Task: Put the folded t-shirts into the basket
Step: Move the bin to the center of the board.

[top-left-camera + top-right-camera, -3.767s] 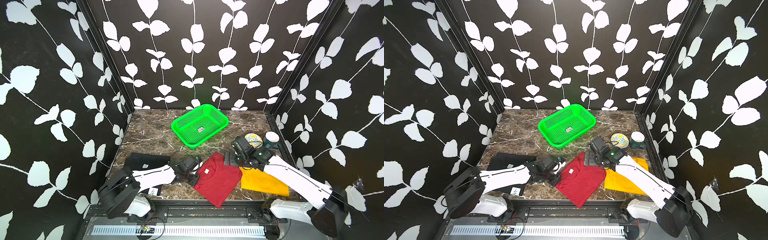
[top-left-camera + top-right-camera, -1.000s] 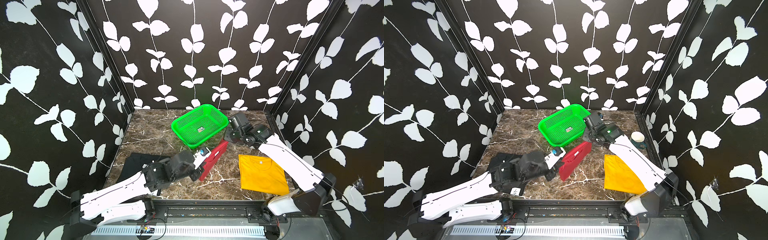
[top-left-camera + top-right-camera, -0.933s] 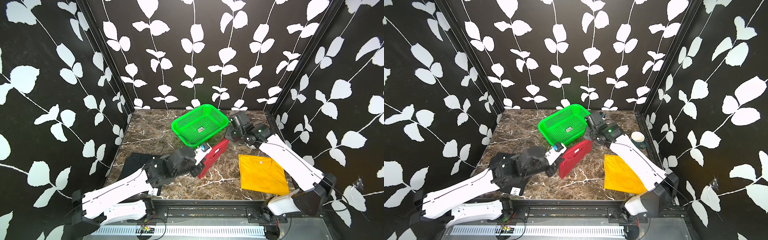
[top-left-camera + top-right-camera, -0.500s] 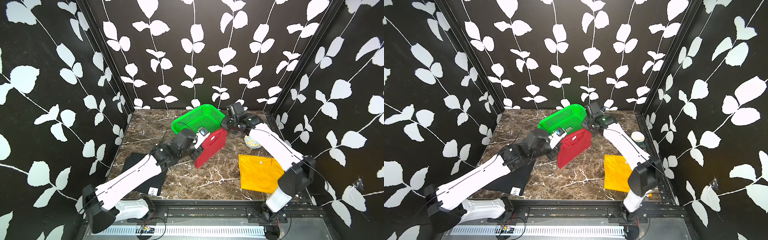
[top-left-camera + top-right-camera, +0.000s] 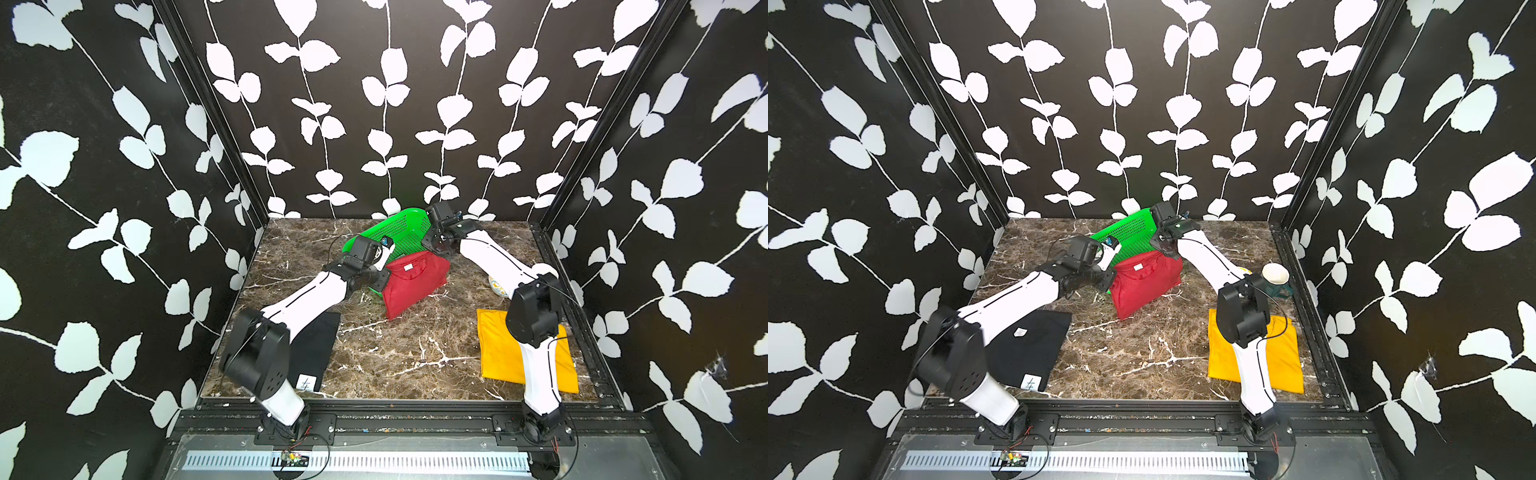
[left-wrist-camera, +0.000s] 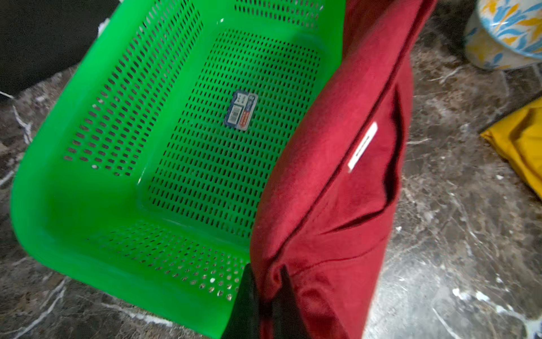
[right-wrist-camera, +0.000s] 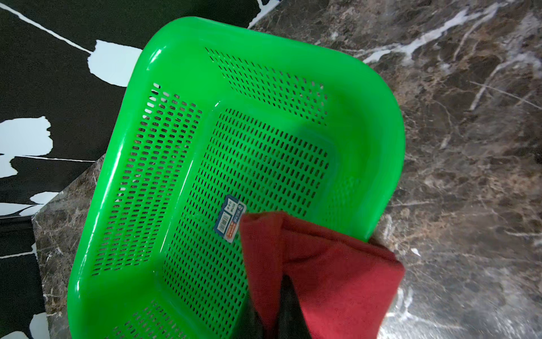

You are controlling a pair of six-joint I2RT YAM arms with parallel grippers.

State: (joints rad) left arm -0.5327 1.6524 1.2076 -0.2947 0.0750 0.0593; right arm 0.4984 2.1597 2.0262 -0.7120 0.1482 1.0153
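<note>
At the back of the counter, left tool and right tool each pinch an upper corner of the red shirt, hung between them over the near rim of the basket, not yet inside. Yellow shirt and black shirt lie flat near the front, well apart.

We find the basket at twelve o'clock on the table, with the middle shirt hanging before it, across its near rim. The left shirt lies at seven o'clock, the right shirt at five, and the bowl at three, behind the right shirt.
</note>
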